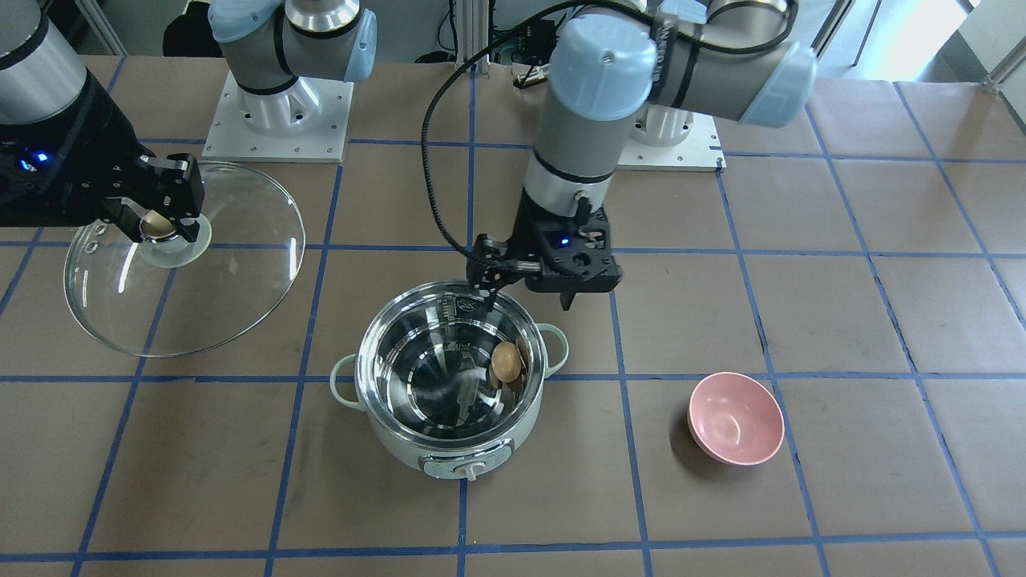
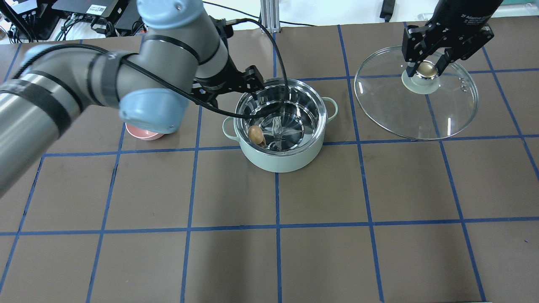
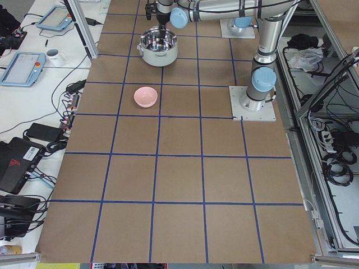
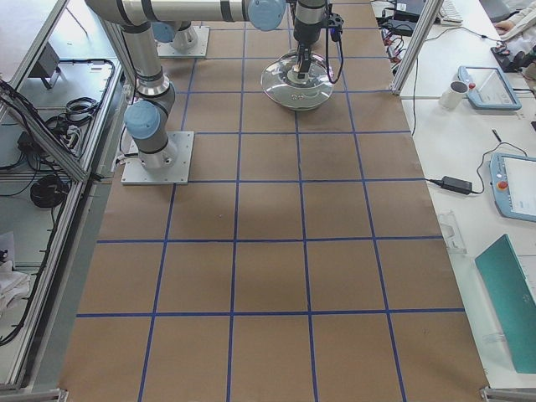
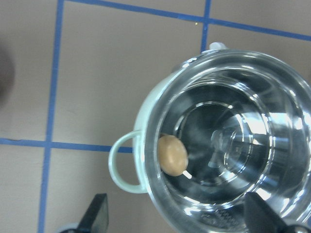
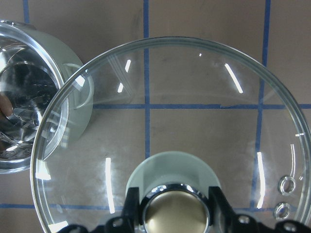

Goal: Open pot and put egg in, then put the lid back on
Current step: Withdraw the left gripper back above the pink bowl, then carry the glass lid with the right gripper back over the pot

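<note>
The pale mint-green pot (image 1: pixel 401 449) stands open at mid-table, steel inside showing. The tan-brown egg (image 1: pixel 505 362) lies inside it against the wall; it also shows in the overhead view (image 2: pixel 255 134) and the left wrist view (image 5: pixel 172 154). My left gripper (image 1: pixel 529 303) is open and empty, well above the pot's rim on the pink bowl's side. My right gripper (image 2: pixel 425 69) is shut on the tan-gold knob (image 6: pixel 177 212) of the clear glass lid (image 1: pixel 232 272), holding it beside the pot, apart from it. The lid also shows in the overhead view (image 2: pixel 417 113).
A pink bowl (image 1: pixel 735 417) sits on the table on my left side of the pot, partly hidden by the left arm in the overhead view. Brown table surface with blue tape grid. Both arm bases stand at the back edge.
</note>
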